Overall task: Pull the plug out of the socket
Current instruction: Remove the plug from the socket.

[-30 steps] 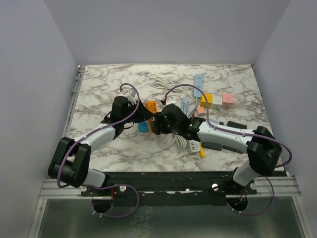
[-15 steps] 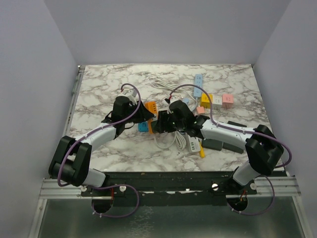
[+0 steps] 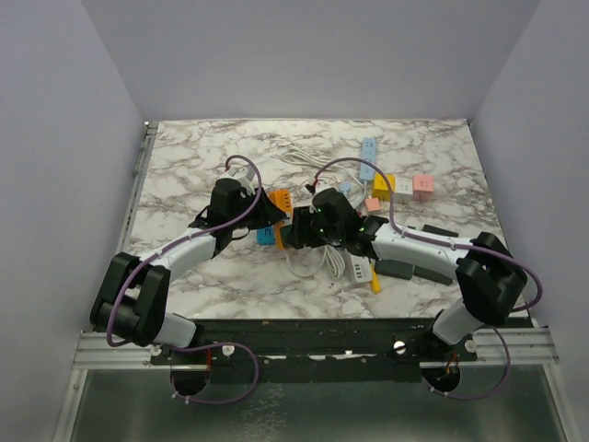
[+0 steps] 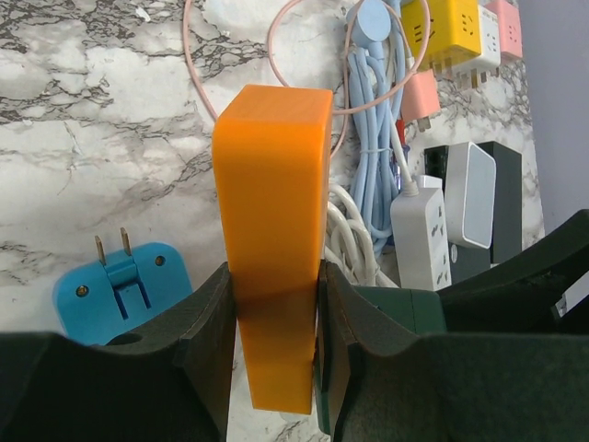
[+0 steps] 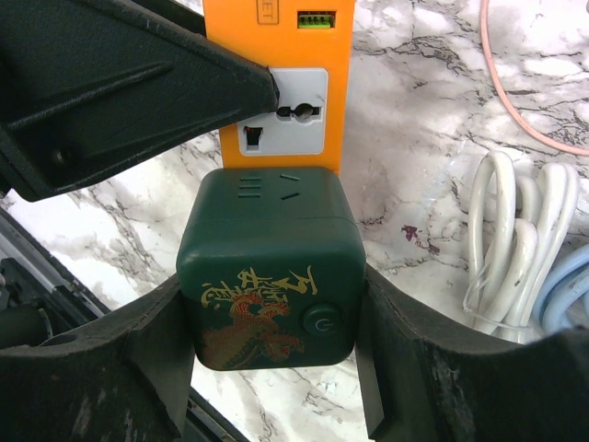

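The socket is an orange power strip (image 4: 271, 184) (image 3: 281, 199) held above the marble table. My left gripper (image 4: 273, 276) is shut on its middle, one pad on each long side. The plug is a dark green cube (image 5: 271, 267) with a gold and red dragon print and a round power button. It sits flush against the orange strip (image 5: 276, 83), just below a free outlet; its prongs are hidden. My right gripper (image 5: 271, 304) is shut on the cube's two sides. In the left wrist view the green cube (image 4: 396, 308) shows right beside the strip.
A blue adapter (image 4: 120, 285) (image 3: 265, 236) with bare prongs lies left of the strip. White cable coils (image 5: 511, 239), a white power strip (image 4: 421, 235) and black blocks (image 4: 502, 198) lie to the right. Yellow (image 3: 384, 187) and pink (image 3: 422, 187) cubes sit further back.
The right wrist has turned slightly. The left arm and both grips look the same.
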